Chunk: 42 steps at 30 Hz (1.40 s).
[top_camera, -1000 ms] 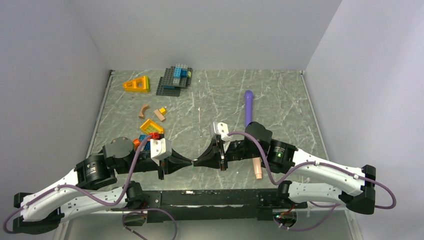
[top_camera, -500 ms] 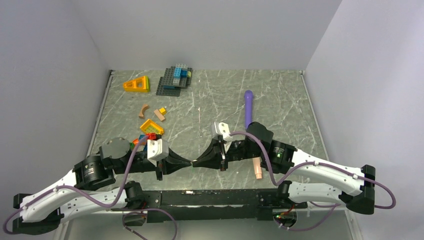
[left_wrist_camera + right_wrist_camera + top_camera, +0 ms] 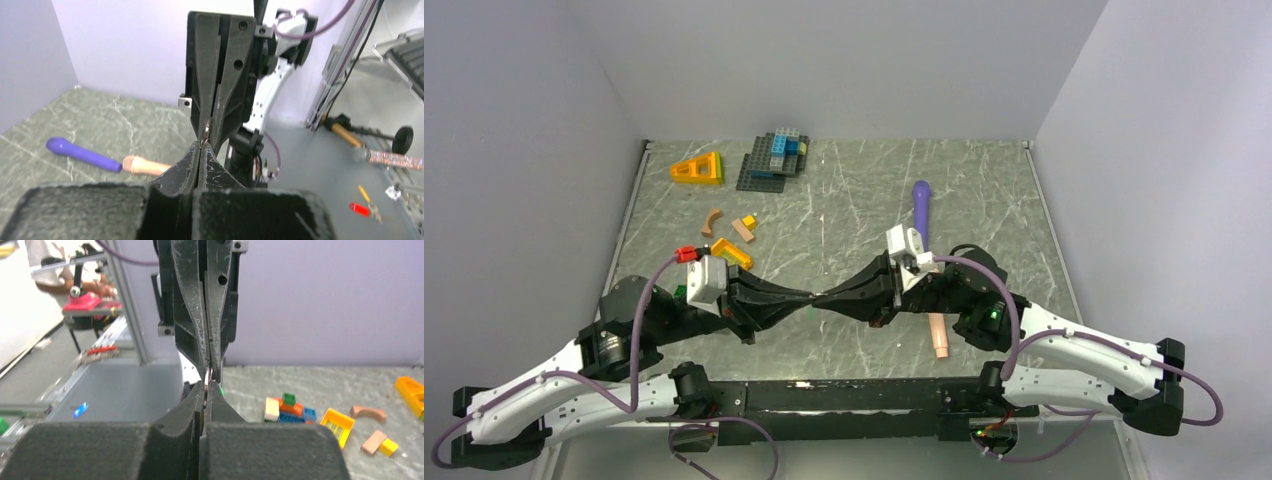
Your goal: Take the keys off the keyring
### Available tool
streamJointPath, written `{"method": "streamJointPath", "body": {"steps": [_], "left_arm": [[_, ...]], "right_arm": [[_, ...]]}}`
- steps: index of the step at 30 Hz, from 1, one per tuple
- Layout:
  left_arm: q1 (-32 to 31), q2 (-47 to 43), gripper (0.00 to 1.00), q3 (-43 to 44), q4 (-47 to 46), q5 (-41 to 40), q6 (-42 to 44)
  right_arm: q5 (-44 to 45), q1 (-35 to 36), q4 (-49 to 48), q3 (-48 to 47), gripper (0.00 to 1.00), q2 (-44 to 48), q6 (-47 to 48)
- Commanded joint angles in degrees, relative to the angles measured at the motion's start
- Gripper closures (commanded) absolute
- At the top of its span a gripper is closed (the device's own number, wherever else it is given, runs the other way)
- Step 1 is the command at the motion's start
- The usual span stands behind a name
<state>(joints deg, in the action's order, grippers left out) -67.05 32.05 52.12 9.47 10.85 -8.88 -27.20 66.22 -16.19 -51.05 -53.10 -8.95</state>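
My left gripper (image 3: 807,297) and right gripper (image 3: 823,298) meet tip to tip above the near middle of the table, both shut. A thin silver edge of the keyring (image 3: 206,131) runs between the two pairs of fingertips. In the right wrist view the same keyring (image 3: 209,374) shows as a metal sliver at my right gripper's (image 3: 207,383) tips. A bit of the green key head (image 3: 220,390) peeks out just right of them. The brass key is hidden. In the left wrist view my left gripper (image 3: 201,146) is pressed flat against the ring's edge.
A purple tool with a peach end (image 3: 921,205) lies under the right arm. Loose bricks sit behind the left arm: a yellow one (image 3: 728,254), tan pieces (image 3: 744,228). Farther back are an orange wedge (image 3: 698,168) and a grey baseplate (image 3: 758,172).
Both arms have lifted and moved away from the near edge, keeping their tips together. Both wrists have turned, so the white camera mounts now sit farther apart.
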Motion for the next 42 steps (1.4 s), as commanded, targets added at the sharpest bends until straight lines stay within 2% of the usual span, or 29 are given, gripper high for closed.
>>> {"method": "streamJointPath", "body": {"steps": [1,12,20,26,29,33,37,42], "left_arm": [[-0.1,3.1,1.00,-3.9,-15.6,-2.8,-3.6],[-0.1,2.3,1.00,-10.2,-30.1,-7.5,-6.7],[-0.1,0.5,1.00,-14.8,-37.0,-12.7,-9.4],[-0.1,-1.6,1.00,-17.4,-38.8,-17.6,-11.0],[-0.1,-3.1,0.99,-16.1,-34.4,-18.6,-10.1],[-0.1,-4.1,0.91,-10.4,-20.4,-19.6,-6.8],[-0.1,-4.8,0.76,-5.1,-7.7,-19.4,-2.8],[-0.1,-5.9,0.57,-0.4,4.3,-18.3,1.5]], "right_arm": [[3.5,0.9,-15.1,2.1,1.00,-0.2,-3.1],[8.0,0.9,-27.1,5.9,1.00,-1.0,-7.1],[9.5,0.9,-29.1,6.2,1.00,-0.8,-7.4],[10.6,0.9,-28.7,6.6,1.00,-0.4,-7.1],[11.3,0.9,-27.6,7.0,1.00,-0.1,-6.9],[12.5,0.9,-25.6,8.8,1.00,1.3,-6.4],[14.2,0.9,-22.5,10.3,1.00,3.5,-5.2],[15.0,0.9,-13.3,9.1,1.00,5.2,-2.2]]}}
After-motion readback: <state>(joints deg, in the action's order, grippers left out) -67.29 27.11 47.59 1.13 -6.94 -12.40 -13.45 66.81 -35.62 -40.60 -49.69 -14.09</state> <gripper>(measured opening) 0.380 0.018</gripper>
